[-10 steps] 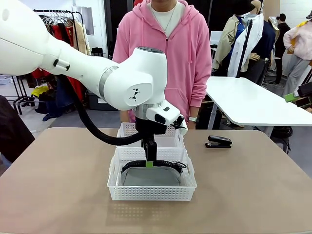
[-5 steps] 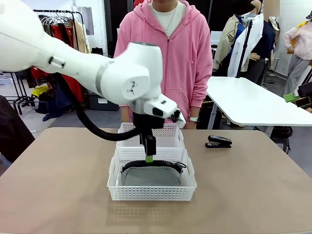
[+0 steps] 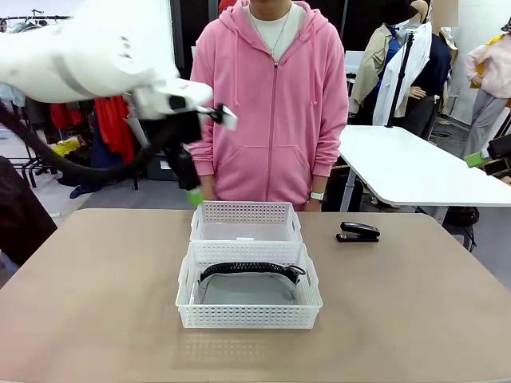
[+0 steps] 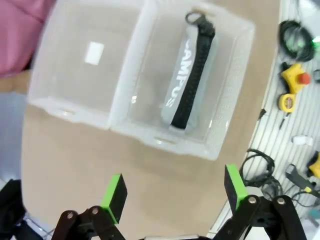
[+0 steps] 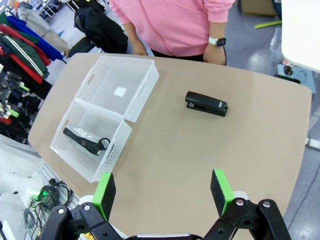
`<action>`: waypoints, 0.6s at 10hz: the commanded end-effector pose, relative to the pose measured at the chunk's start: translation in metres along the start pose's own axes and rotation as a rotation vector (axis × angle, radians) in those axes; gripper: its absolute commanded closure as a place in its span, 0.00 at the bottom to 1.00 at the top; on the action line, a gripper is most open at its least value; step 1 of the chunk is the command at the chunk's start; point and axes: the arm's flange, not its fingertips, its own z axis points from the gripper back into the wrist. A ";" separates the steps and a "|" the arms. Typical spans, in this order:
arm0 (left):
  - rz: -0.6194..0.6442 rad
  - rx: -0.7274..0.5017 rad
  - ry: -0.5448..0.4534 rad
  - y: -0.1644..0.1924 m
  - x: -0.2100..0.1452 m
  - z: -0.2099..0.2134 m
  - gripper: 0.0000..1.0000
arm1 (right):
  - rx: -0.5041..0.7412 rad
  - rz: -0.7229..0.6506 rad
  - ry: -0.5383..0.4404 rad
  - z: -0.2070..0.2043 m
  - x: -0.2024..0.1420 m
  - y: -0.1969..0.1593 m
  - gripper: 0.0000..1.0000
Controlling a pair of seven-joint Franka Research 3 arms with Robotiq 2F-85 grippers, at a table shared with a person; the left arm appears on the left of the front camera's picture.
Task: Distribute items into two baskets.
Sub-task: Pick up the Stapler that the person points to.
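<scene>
Tan laminate tops the desk, and a person in a pink hoodie stands at its far edge. The left jaws hang released and empty, with their green pads spread wide. In the front view that arm is blurred, high over the desk's far left part, with one pad level with the person's waist. The right jaws are likewise spread, with nothing between their pads, well above the desk.

Two white rectangular plastic baskets with lattice sides sit pressed together at the desk's middle. The nearer basket holds the flat grey fabric pouch, which lies flat with its black ridged strap curved along the far side. The farther basket has a small white label inside. The small black stapler lies on bare desk to the right of the farther basket, apart from it.
</scene>
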 end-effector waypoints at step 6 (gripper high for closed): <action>0.231 0.054 -0.305 0.030 -0.185 0.090 0.00 | 0.007 0.006 -0.007 0.000 0.001 0.001 0.00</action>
